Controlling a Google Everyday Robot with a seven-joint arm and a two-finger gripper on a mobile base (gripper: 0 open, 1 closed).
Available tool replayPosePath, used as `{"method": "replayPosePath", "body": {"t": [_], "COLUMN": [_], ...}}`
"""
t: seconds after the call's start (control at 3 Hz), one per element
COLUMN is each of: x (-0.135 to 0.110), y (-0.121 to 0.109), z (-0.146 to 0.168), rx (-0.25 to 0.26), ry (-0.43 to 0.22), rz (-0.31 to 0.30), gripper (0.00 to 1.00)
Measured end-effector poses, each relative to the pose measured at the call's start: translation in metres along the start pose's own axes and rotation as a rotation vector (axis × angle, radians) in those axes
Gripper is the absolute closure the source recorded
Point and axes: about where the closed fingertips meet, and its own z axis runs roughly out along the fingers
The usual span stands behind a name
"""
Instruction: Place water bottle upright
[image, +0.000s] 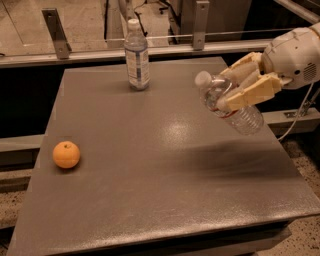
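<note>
The water bottle (222, 100) is a clear ribbed plastic bottle with a white cap. It is held in the air over the right side of the grey table (160, 170), tilted, cap pointing up and to the left. My gripper (240, 87) comes in from the right and is shut on the bottle's upper middle; its cream fingers (250, 94) cover the label. The bottle's base hangs lower right, clear of the table.
A second bottle with a tall white-and-blue label (136, 55) stands upright at the table's back edge. An orange (66, 154) lies near the left edge. A metal rail (150, 42) runs behind the table. A cable (300, 112) hangs at the right.
</note>
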Motion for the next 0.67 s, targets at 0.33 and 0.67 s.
{"method": "replayPosePath", "body": {"t": [0.33,0.67], "x": [-0.0175,-0.0199], "y": [-0.0029,-0.0032], "z": [-0.0083,-0.0168], "rx": [0.009,0.009], "ry": [-0.215,-0.430], "rz": [0.061,0.105], "gripper": [1.00,1.00]}}
